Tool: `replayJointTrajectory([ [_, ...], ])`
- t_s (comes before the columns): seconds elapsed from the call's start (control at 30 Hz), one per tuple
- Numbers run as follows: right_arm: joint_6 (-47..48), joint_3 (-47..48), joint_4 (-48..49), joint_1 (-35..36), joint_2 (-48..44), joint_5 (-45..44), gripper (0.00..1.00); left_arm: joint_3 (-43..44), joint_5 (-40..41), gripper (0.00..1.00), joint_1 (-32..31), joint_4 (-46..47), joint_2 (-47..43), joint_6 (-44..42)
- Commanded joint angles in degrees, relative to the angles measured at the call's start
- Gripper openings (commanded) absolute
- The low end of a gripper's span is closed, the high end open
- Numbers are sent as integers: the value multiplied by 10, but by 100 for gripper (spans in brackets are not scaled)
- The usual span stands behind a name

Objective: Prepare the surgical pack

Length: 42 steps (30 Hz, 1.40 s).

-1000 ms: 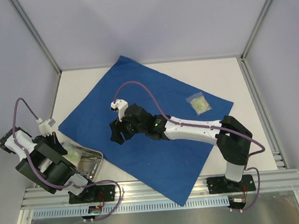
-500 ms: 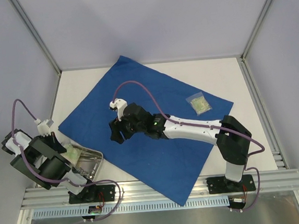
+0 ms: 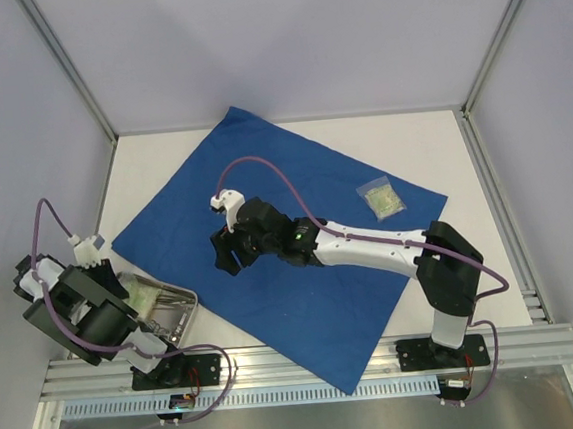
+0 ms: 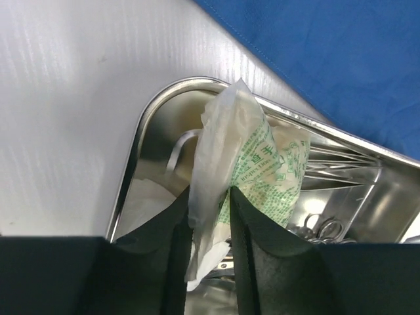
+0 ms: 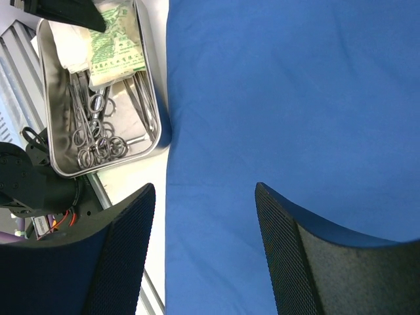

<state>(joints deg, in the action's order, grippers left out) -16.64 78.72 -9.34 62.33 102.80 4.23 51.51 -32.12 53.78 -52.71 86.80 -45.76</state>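
Note:
The surgical pack is a royal-blue drape (image 3: 306, 213) spread flat across the table; it also shows in the right wrist view (image 5: 282, 85) and the left wrist view (image 4: 328, 46). My left gripper (image 4: 210, 197) is opening around a white packet with green print (image 4: 259, 161), still between its fingers over the steel tray (image 4: 141, 128). In the top view the left gripper (image 3: 122, 287) is at the tray's (image 3: 180, 319) left end. My right gripper (image 5: 203, 190) is open and empty above the drape, near its left edge (image 3: 226, 257).
The tray (image 5: 152, 98) holds several steel ring-handled instruments (image 5: 98, 138), white gauze and the packet (image 5: 115, 49). It stands by the drape's near-left edge. A small clear bag (image 3: 381, 198) lies on the drape's far right. Aluminium rails run along the near edge.
My left arm has moved down and a little toward the near right, uncovering more of the tray. The right arm has hardly moved.

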Motion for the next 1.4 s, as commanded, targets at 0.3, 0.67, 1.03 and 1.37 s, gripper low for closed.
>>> replayJointTrajectory([
  [0.3,22,22,-4,2,-29,-17,65,39,0,60,4,-37,-126,-3],
  [0.67,0,-5,-7,-13,-39,-27,65,-54,28,46,-55,45,-187,37],
  [1.03,-67,-75,-15,-131,-80,-26,64,-77,72,42,-56,102,-92,64],
  [1.37,-22,-112,-87,-357,-156,-112,69,-55,42,46,-56,54,-136,59],
])
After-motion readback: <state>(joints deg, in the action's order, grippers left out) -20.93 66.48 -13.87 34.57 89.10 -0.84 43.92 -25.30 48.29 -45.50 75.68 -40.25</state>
